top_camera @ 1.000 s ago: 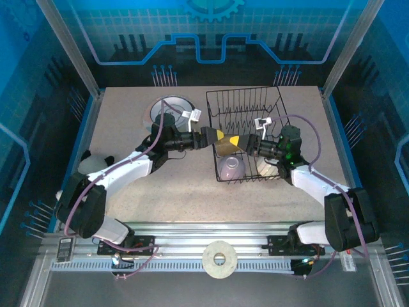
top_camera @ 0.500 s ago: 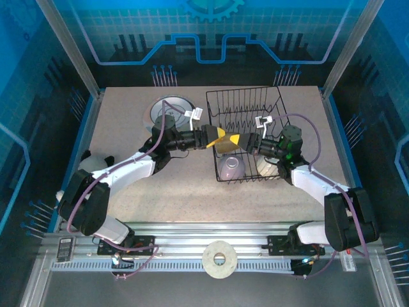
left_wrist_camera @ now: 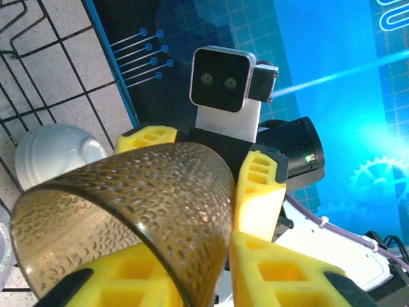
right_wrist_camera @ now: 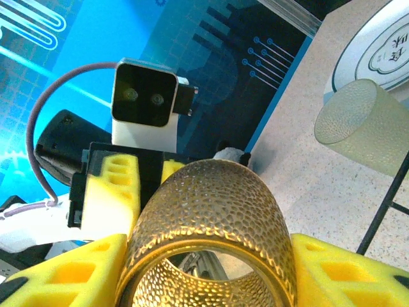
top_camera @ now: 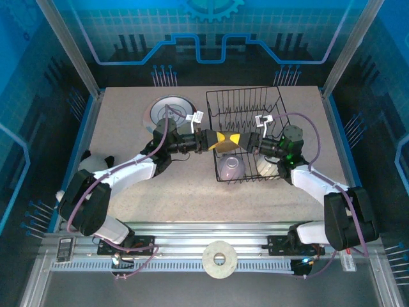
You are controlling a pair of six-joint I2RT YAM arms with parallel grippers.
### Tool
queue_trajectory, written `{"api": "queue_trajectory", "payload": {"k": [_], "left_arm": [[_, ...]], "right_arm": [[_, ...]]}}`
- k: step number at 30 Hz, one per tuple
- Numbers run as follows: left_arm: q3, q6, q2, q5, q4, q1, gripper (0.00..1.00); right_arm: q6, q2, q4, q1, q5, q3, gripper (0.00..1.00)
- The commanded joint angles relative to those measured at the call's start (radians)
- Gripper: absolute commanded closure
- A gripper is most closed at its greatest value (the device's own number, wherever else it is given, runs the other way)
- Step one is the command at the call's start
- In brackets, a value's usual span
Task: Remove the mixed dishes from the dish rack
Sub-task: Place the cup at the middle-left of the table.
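A small brown dimpled cup hangs on its side over the left edge of the black wire dish rack, held from both sides. My right gripper is shut on the cup, one yellow finger on each side of its body. My left gripper is shut on the cup's wall at the rim, one finger inside and one outside. In the top view the left gripper and right gripper face each other. A lavender bowl and a white bowl sit in the rack's near end.
A grey plate lies on the table left of the rack, with a frosted clear glass lying beside it. The rack's upright prongs stand behind the cup. A white ring rests on the front rail.
My left gripper has come right onto the cup and shut on its rim wall. The right gripper has kept its hold, barely moving.
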Motion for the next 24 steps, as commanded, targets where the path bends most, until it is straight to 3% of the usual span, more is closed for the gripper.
{"api": "queue_trajectory", "payload": {"k": [1,3,6,10,13,24], "left_arm": [[0.014,0.005,-0.041,0.025,0.087,-0.024,0.92],[0.016,0.004,-0.04,0.025,0.086,-0.023,1.0],[0.014,0.006,-0.041,0.023,0.084,-0.024,1.0],[0.011,0.012,-0.042,0.019,0.079,-0.023,1.0],[0.01,0.018,-0.04,0.012,0.067,-0.023,1.0],[0.058,0.075,-0.077,-0.016,-0.066,0.016,1.0]], "right_arm": [[-0.005,0.026,-0.004,-0.001,-0.001,-0.008,0.64],[-0.004,0.027,-0.002,-0.002,-0.001,-0.01,0.63],[-0.01,0.024,-0.001,-0.001,0.001,-0.013,0.56],[-0.02,0.013,0.0,-0.002,0.005,-0.018,0.28],[-0.027,0.006,0.0,-0.001,0.009,-0.022,0.01],[-0.085,-0.022,-0.068,0.0,0.042,-0.027,0.0]]}}
